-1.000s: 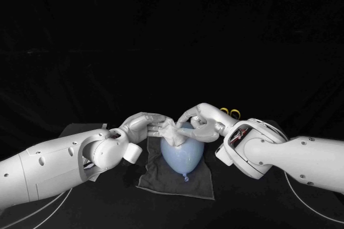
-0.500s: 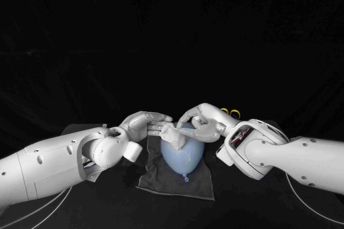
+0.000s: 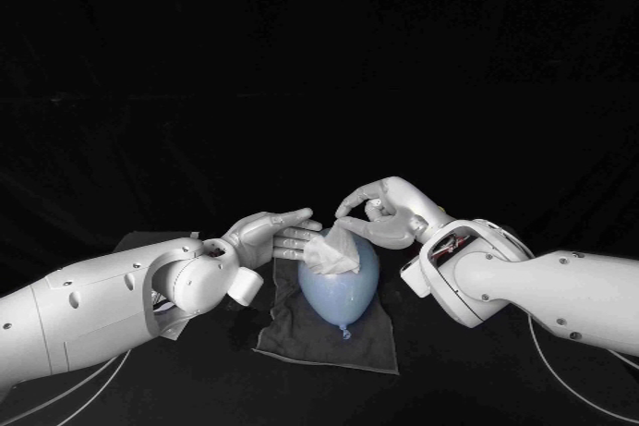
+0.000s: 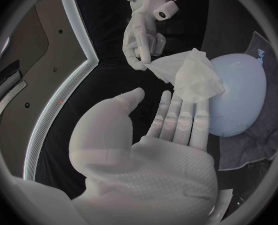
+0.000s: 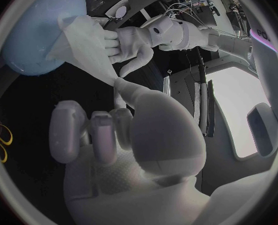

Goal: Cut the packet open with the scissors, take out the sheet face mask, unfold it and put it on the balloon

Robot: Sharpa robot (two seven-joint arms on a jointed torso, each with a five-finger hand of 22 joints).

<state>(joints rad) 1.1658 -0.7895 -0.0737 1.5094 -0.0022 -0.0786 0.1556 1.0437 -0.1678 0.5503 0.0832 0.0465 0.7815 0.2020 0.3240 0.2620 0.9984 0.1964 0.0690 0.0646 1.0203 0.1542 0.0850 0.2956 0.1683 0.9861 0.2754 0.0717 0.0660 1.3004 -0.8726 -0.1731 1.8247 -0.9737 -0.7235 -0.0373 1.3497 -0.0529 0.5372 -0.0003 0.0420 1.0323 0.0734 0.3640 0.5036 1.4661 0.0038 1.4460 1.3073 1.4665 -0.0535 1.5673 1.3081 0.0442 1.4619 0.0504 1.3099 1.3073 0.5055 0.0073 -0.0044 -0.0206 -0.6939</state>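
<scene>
Your right robot hand [image 3: 379,218] pinches one corner of the sheet face mask [image 3: 333,252] between its thumb and a finger, its other fingers curled, and it has risen a little since a second ago, drawing that corner up and away. Your left robot hand [image 3: 271,234] has let go. A moment back it was already open, fingers toward the crumpled sheet; now it is still open, holding nothing, its fingertips [image 4: 176,116] just beside the mask's lower edge, and you cannot tell whether they touch it. Between the two hands the mask has opened from a tight wad into a loose, partly folded fan, its free end draped on the far end of the balloon [image 3: 340,287]. The pale balloon rests on a dark cloth [image 3: 300,338] near the middle of the counter [image 3: 452,371], its knot toward the near edge. Yellow-handled scissors [image 5: 1,137] lie beyond your right robot hand. The packet step looks done; the unfolding seems only half made, and the sheet probably needs a second grip before it can be spread.
</scene>
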